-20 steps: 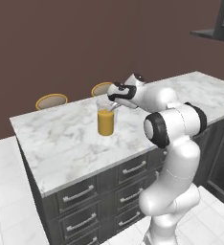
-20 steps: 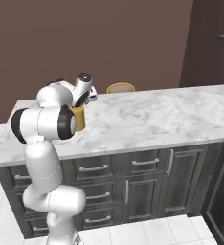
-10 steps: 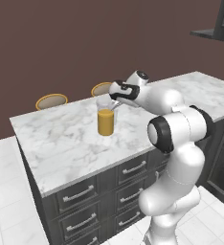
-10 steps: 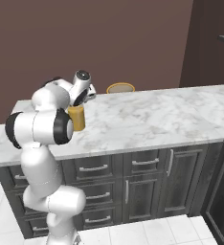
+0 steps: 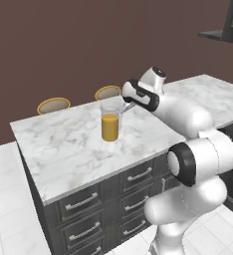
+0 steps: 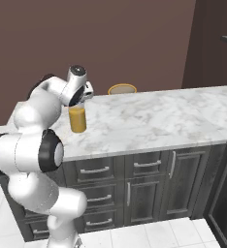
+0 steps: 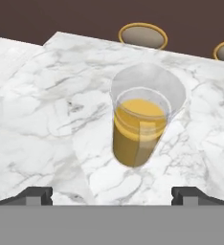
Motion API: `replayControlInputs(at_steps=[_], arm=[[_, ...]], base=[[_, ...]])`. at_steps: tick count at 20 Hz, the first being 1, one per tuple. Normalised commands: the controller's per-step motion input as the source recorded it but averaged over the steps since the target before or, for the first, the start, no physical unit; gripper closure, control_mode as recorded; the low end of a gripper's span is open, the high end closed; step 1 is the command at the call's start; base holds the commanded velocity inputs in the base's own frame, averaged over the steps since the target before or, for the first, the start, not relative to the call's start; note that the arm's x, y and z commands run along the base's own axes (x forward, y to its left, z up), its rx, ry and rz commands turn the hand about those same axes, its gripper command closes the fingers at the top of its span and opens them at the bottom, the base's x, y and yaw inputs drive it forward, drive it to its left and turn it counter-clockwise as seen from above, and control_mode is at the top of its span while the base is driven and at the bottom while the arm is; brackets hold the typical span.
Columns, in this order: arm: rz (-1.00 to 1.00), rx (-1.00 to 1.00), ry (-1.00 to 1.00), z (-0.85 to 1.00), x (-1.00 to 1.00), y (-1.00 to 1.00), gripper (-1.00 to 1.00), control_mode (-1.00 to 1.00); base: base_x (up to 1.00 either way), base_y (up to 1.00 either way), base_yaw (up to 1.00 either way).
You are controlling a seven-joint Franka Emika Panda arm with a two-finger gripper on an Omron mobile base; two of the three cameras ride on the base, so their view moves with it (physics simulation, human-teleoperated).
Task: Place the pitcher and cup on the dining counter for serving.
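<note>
Hand view puts the two dark fingertips of the gripper (image 7: 112, 194) at the bottom corners, spread wide apart with nothing between them, and the pitcher (image 7: 141, 125) stands upright just beyond them on the dining counter (image 7: 47, 100), slightly to the right of the midline between the tips. Its long axis is vertical, with the clear wall rising above the orange liquid, so the open fingers look straight at its side and down into its mouth; the pitcher is apart from both tips, not touching either. Judged from this, the pitcher already sits on the serving surface, and any coming move turns on the hand lying close beside the pitcher, on the robot's side of it and a little above its rim. In the left base view the gripper (image 5: 128, 103) hangs just beside the upper edge of the pitcher (image 5: 110, 122), on the side away from the counter's near-left corner. In the right base view the hand covers the top of the pitcher (image 6: 77, 119), so contact cannot be judged there. Beyond the pitcher, two stools (image 7: 142, 35) stand at the counter's far edge, one cut off by the frame. The green cup's position cannot be told.
</note>
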Motion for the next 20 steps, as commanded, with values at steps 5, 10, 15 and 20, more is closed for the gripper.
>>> replayControlInputs(at_steps=[5, 10, 15, 20], arm=[[-0.06, 0.0, 0.01, 0.32, -1.0, -0.11, -1.0, -1.0], [-0.09, 0.0, 0.03, 0.15, -1.0, -0.05, -1.0, -1.0], [-0.05, 0.0, -0.01, 0.03, -0.87, -0.07, -1.0, -1.0], [0.0, 0.0, -0.06, 0.0, -0.77, -0.05, -1.0, -1.0]], base=[[0.0, 0.0, 0.0], [0.0, 0.0, 0.0], [0.0, 0.0, 0.0], [0.0, 0.0, 0.0]])
